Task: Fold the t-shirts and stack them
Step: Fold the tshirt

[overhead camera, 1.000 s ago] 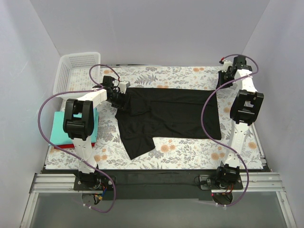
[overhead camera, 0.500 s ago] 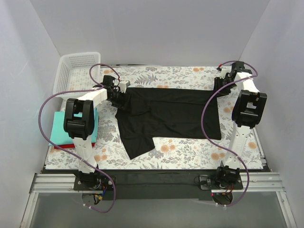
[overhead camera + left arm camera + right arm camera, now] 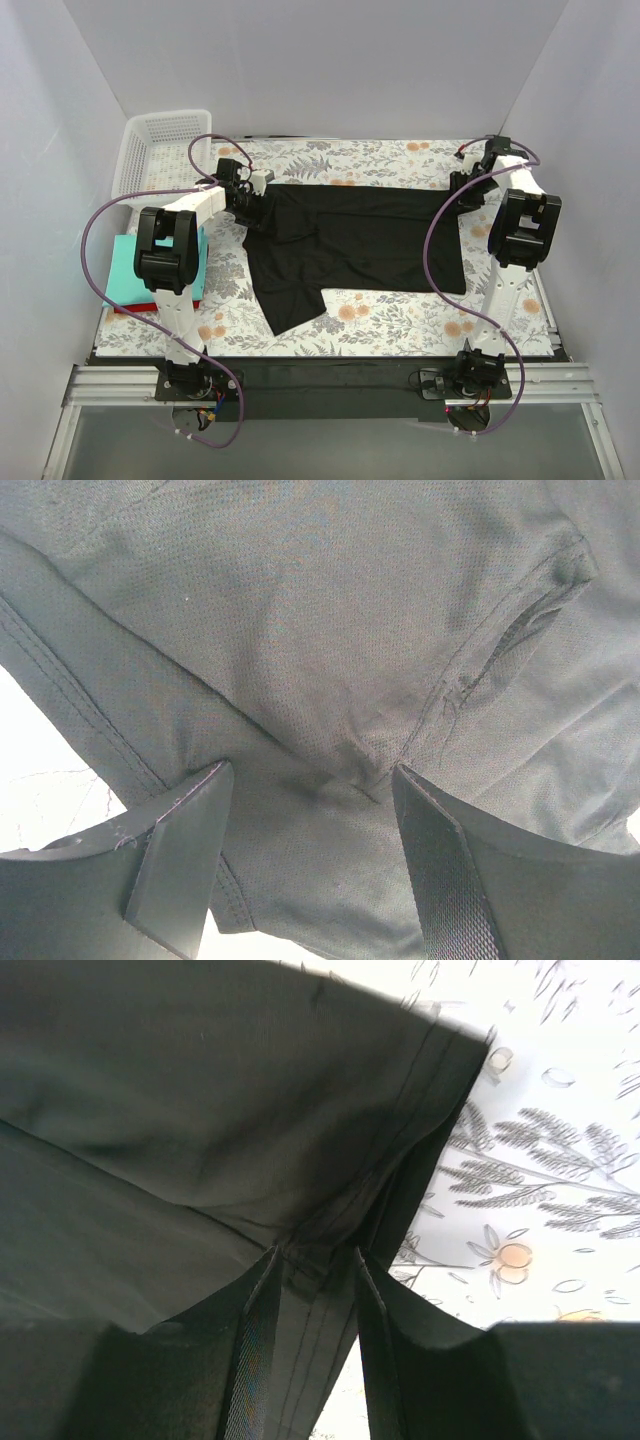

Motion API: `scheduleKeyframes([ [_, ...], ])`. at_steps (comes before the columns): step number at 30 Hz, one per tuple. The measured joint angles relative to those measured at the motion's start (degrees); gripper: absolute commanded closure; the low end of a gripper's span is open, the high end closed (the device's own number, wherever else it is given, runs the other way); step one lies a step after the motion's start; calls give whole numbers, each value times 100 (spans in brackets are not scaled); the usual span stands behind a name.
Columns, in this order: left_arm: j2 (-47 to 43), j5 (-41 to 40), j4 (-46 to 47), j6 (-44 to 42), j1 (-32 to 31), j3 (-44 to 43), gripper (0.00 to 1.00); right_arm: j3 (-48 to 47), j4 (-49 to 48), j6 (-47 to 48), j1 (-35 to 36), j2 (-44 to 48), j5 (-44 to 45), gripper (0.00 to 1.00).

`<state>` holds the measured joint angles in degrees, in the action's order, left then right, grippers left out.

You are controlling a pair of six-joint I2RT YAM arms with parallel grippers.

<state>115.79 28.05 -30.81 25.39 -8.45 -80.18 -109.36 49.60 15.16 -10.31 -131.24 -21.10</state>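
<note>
A black t-shirt lies spread on the flowered table, with one sleeve sticking out toward the near edge. My left gripper hovers over its left shoulder; in the left wrist view the jaws stand wide open over the cloth beside a sleeve seam. My right gripper is at the shirt's far right corner. There its jaws stand apart, open, with the hemmed edge running between them. A folded teal t-shirt lies on a red one at the left edge.
A white lattice basket stands at the back left corner. Purple cables loop from both arms above the table. Grey walls close in on the left, back and right. Flowered tabletop shows in front of the black shirt.
My right gripper has opened from shut, and its wrist has shifted a little toward the shirt's right corner. The left arm and the black shirt have not moved.
</note>
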Motion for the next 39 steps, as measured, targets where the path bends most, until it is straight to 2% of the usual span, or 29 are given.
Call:
scheduleKeyframes([
  [6,0,-4,2,2,0,2,36,85,72,0,0,-13,-42,66],
  [9,0,-13,2,2,0,2,36,83,101,11,0,-42,-52,77],
  [10,0,-17,4,2,-2,2,36,81,109,9,0,-55,-52,85],
  [13,0,-31,7,15,-4,2,37,-37,177,28,0,-151,-46,99],
  [24,4,-146,28,61,-11,7,38,-1080,291,164,0,-407,83,99],
  [29,7,-177,31,63,-26,7,38,-909,243,341,0,-387,181,99],
  [30,7,-179,31,61,-26,7,38,-780,256,396,0,-378,210,97],
  [34,7,-179,31,61,-26,7,38,-474,299,496,0,-378,264,74],
  [38,2,-168,24,55,-26,4,38,-468,304,577,0,-345,260,59],
  [39,-7,-129,7,39,-26,4,38,-450,302,592,4,-326,269,47],
])
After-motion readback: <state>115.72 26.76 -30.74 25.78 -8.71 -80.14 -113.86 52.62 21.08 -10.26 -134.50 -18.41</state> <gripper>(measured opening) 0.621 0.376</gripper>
